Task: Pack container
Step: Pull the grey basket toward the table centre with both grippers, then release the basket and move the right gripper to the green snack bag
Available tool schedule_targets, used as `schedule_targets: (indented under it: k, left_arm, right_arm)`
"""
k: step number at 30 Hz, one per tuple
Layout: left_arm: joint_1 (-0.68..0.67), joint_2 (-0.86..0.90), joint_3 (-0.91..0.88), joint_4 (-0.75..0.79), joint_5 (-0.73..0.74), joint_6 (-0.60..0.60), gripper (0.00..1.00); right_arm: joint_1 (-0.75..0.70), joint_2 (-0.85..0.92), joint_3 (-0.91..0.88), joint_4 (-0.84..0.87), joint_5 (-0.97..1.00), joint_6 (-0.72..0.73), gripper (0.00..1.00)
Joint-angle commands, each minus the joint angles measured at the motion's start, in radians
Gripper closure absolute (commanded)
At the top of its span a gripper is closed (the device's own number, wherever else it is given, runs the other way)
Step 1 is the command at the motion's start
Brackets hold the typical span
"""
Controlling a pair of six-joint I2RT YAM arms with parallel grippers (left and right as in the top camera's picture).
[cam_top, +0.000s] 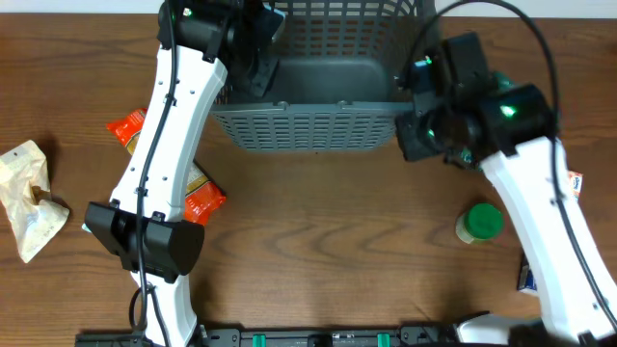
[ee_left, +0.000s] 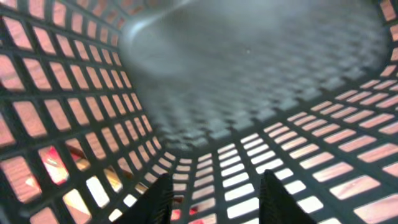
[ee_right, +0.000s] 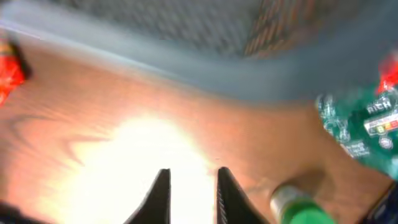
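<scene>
The container (cam_top: 318,125) is a large dark grey slotted basket at the back middle of the table. My left gripper (cam_top: 262,60) reaches down inside it at its left side. In the left wrist view the fingers (ee_left: 214,199) are open and empty above the lattice wall (ee_left: 74,112) and smooth base. My right gripper (cam_top: 416,137) hangs just outside the container's front right corner. In the right wrist view its fingers (ee_right: 193,193) are nearly closed and empty over bare wood, with the blurred basket rim (ee_right: 186,56) beyond.
A red-orange snack bag (cam_top: 198,198) lies under my left arm, also seen through the slots (ee_left: 53,165). A crumpled beige bag (cam_top: 29,198) lies far left. A green-lidded jar (cam_top: 480,222) (ee_right: 298,205) stands right of centre. A green packet (ee_right: 367,124) and a blue box (cam_top: 525,280) lie at the right.
</scene>
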Motion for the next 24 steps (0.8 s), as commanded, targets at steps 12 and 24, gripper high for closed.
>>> schedule_targets:
  k: [12,24]
  left_arm:
    - [0.003,-0.356,-0.003,-0.16,-0.239,-0.153,0.01]
    - [0.287,-0.396,-0.017,-0.278,-0.263,-0.422,0.01]
  right_arm:
    - [-0.11,-0.234,0.016,-0.172,0.392,0.582,0.01]
    - [-0.651,-0.121,0.02,-0.168,0.212,0.44,0.01]
